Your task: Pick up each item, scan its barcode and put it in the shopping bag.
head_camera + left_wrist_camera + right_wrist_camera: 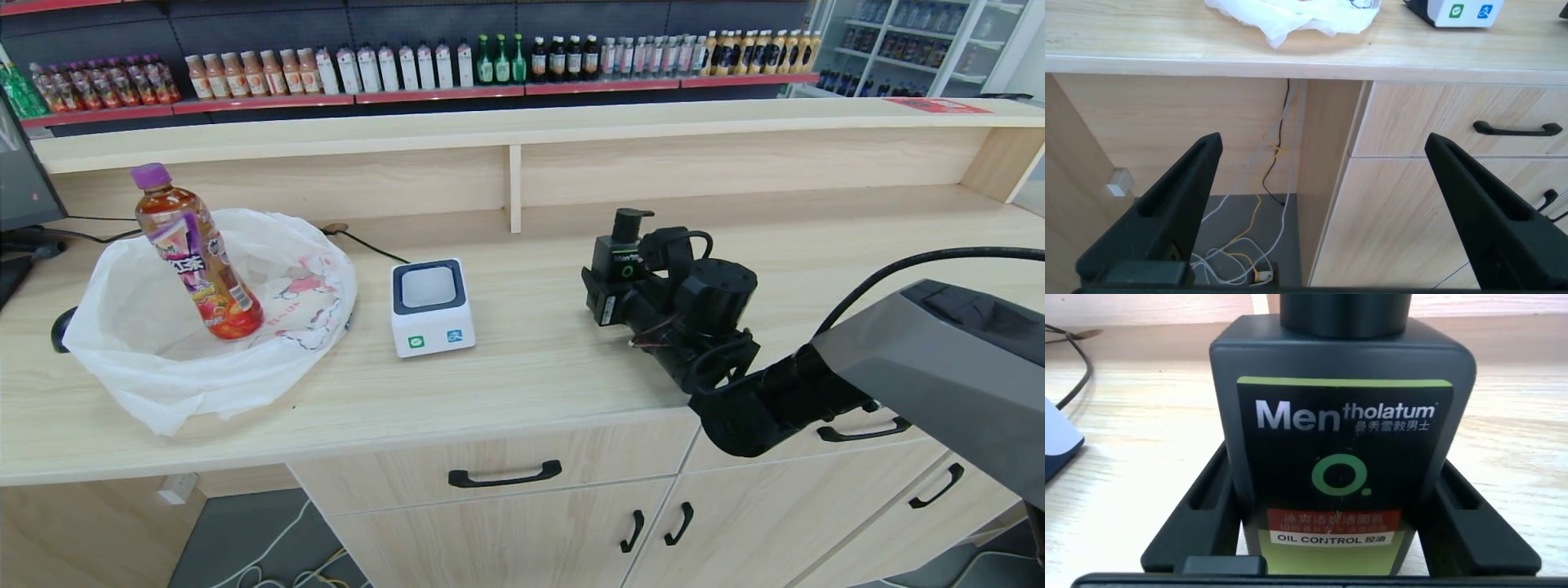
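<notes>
A black pump bottle (624,247) with a green and orange label (1333,457) stands upright between the fingers of my right gripper (606,287) (1339,539), which is shut on it, to the right of the white scanner (431,306) on the counter. Whether its base touches the counter I cannot tell. A white shopping bag (163,359) lies open at the counter's left, with a purple-capped tea bottle (196,253) leaning inside it. My left gripper (1323,204) is held open and empty a little higher than the counter top, in front of the cabinets; beyond it are the shopping bag's edge (1290,20) and the scanner (1454,12).
A raised wooden ledge (522,131) runs along the back of the counter. A monitor (20,180) stands at the far left, and a black cable (367,245) leads to the scanner. Drawers with black handles (504,475) sit below. Loose wires (1253,237) lie under the counter.
</notes>
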Available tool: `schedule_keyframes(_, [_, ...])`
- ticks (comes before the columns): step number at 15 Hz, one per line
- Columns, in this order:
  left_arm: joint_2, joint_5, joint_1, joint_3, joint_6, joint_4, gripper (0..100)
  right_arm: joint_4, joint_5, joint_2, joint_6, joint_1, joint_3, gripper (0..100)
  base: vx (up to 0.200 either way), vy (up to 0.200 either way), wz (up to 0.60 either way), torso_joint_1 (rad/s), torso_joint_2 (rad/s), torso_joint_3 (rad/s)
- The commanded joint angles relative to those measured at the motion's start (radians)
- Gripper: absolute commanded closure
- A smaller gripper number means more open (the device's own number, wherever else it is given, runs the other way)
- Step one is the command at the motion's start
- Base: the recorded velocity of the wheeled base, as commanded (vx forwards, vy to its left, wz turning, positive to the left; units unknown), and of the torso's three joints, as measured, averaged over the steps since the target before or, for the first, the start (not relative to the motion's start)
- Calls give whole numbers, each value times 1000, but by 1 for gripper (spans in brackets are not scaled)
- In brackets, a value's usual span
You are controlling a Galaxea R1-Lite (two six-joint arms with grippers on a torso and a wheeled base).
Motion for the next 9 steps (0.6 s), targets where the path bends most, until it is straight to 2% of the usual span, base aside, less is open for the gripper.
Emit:
schedule_keyframes(1, [0, 1, 0, 0, -1, 0, 0, -10, 0, -1, -1, 2, 3, 100, 0, 0, 0, 0, 0, 0])
schedule_keyframes(9, [0, 1, 0, 0, -1, 0, 0, -77, -3, -16, -5, 2, 6, 100, 0, 0, 0, 0, 0, 0])
